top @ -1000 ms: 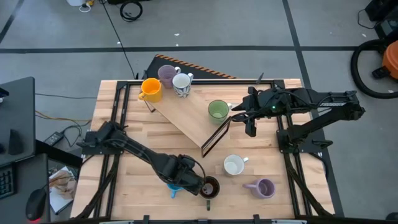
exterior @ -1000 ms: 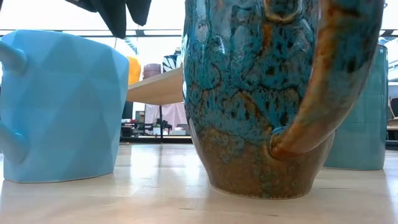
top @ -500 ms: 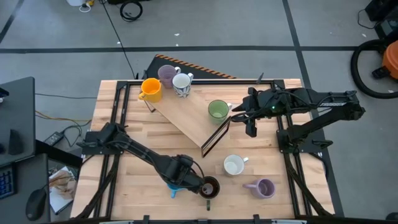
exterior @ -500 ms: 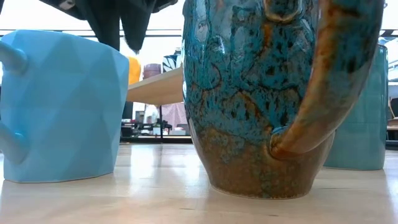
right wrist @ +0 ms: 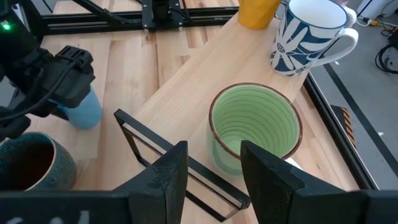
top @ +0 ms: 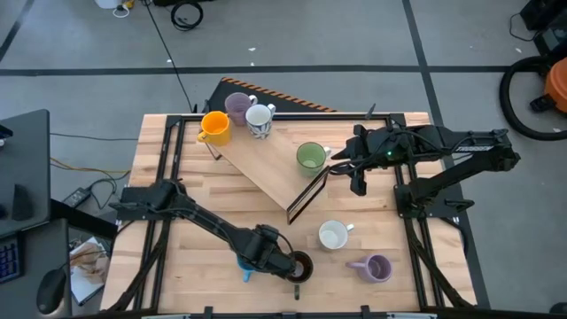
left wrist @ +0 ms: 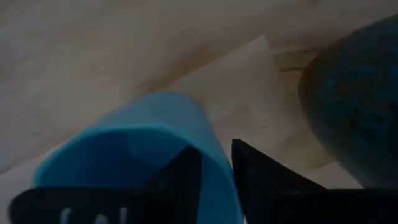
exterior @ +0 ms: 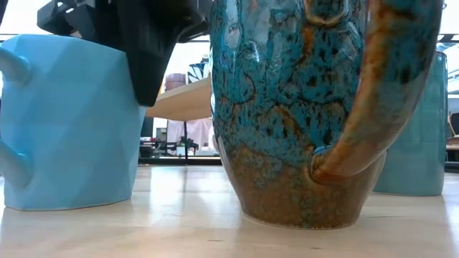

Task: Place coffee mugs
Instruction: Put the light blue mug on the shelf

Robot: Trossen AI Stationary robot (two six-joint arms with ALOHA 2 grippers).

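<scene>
Wooden table with black rails stands on a grey floor. Left gripper is lowered onto the light blue mug at the near edge, one finger inside the mug and the other outside its wall; the jaws straddle the rim, not visibly clamped. Just beside it stands the dark brown mug, glazed teal outside. Right gripper hovers with its jaws apart, holding nothing, above the raised wooden shelf, just beside the green mug. Farther back on the shelf stand the orange mug, a lavender mug and the white-and-blue patterned mug. On the table, the white mug and a second lavender mug stand near the dark brown mug.
</scene>
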